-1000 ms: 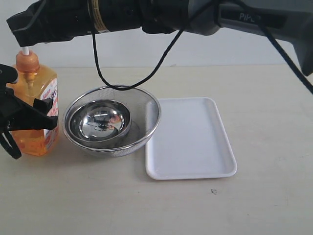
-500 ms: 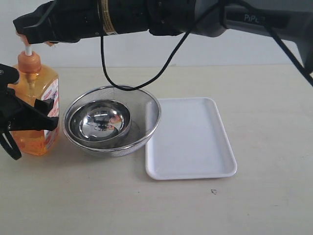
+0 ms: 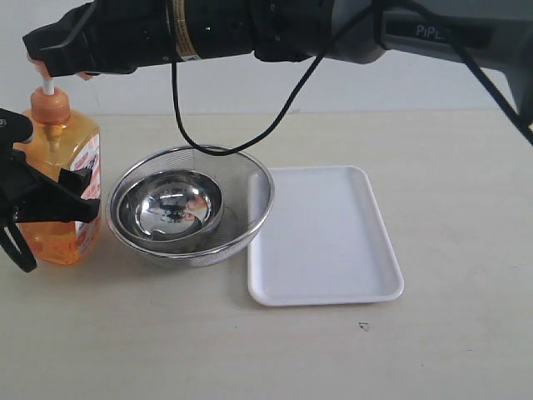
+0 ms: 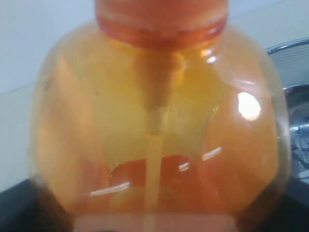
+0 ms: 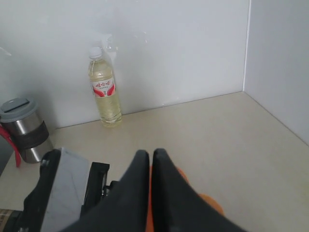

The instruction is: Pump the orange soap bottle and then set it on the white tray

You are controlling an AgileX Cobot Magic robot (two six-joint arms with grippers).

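1. the orange soap bottle (image 3: 57, 143) is standing upright on the table (image 3: 433, 350) at the far left of the exterior view, just beside the mesh strainer (image 3: 260, 182), not on the tray
2. left gripper (image 3: 83, 197) has its jaws clamped around the bottle's body, about halfway up, black fingers crossing the label side
3. left wrist view is pretty much all bottle (image 4: 154, 121), orange and see-through, with the pale dip tube running down the middle
4. right gripper (image 3: 37, 52) reaches across from the right and sits at the very top of the pump, with the white stem (image 3: 47, 86) showing below it
5. in the right wrist view its jaws (image 5: 147, 155) are pinched together with nothing between them, and a bit of orange peeks out underneath; can't tell if they're actually pushing on it
6. the white tray (image 3: 326, 242) lies flat to the right of the strainer, its left edge tucked right up against the strainer's rim, nothing on it
7. there's a shiny steel bowl (image 3: 171, 204) sitting inside the strainer
8. right wrist view also shows a drink bottle (image 5: 104, 89) and a steel tumbler (image 5: 21, 128) over by the wall
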